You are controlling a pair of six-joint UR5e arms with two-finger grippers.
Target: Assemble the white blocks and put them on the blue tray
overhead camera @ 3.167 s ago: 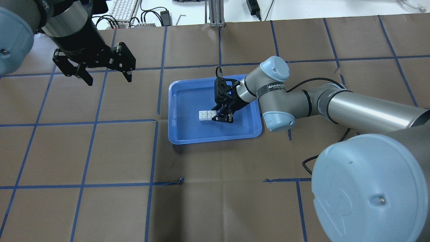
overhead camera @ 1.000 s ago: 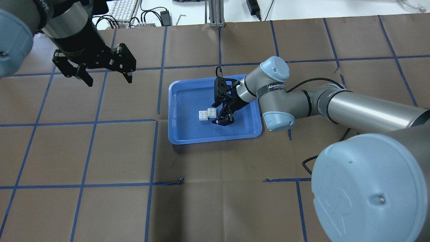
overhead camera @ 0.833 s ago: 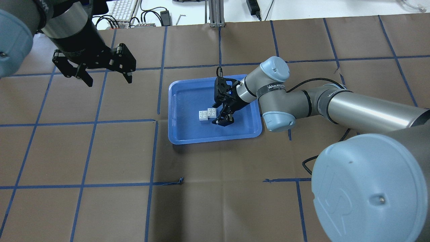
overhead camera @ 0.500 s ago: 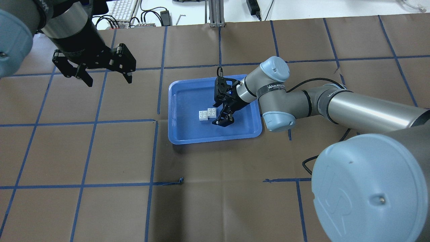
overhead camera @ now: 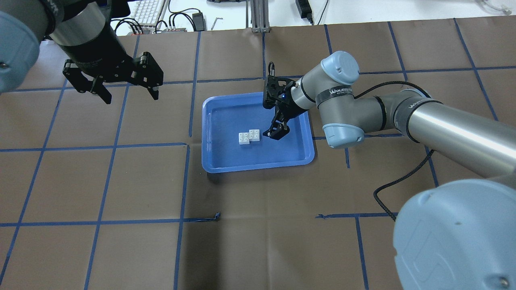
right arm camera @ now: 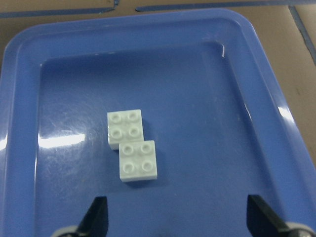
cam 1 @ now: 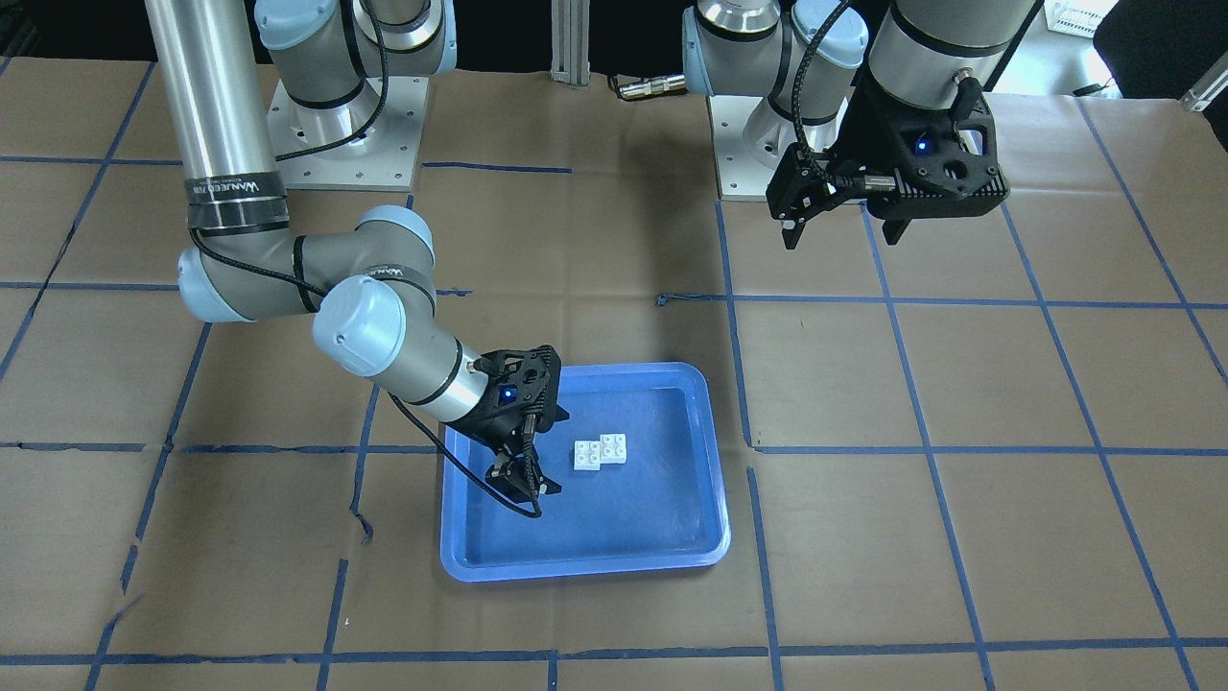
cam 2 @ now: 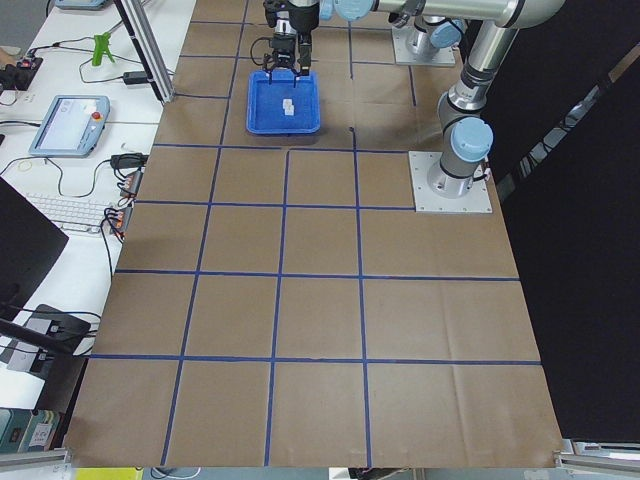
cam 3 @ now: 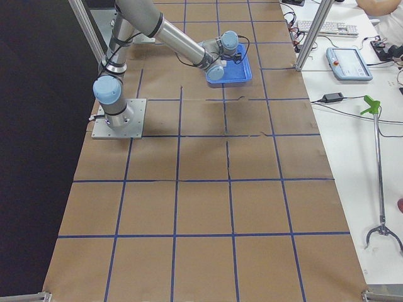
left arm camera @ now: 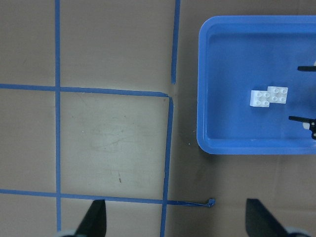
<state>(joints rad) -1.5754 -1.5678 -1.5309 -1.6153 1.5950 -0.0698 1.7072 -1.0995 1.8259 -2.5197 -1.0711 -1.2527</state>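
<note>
The two white blocks [overhead camera: 249,136] lie studs up, touching at an offset, on the floor of the blue tray [overhead camera: 258,167]. They also show in the front view [cam 1: 600,452], the right wrist view [right arm camera: 132,143] and the left wrist view [left arm camera: 269,96]. My right gripper [overhead camera: 275,133] is open and empty, hovering over the tray just right of the blocks and apart from them; the front view [cam 1: 526,480] shows it too. My left gripper [overhead camera: 131,96] is open and empty, high above the table to the left of the tray.
The table is brown paper with a blue tape grid. A keyboard [overhead camera: 147,10], cables and an aluminium post [overhead camera: 258,16] sit beyond the far edge. The two robot bases [cam 1: 345,134] stand at the near edge.
My right gripper has let go of the blocks and drawn back up and to the right. The blocks stay in the tray, now offset. My left arm has not moved.
</note>
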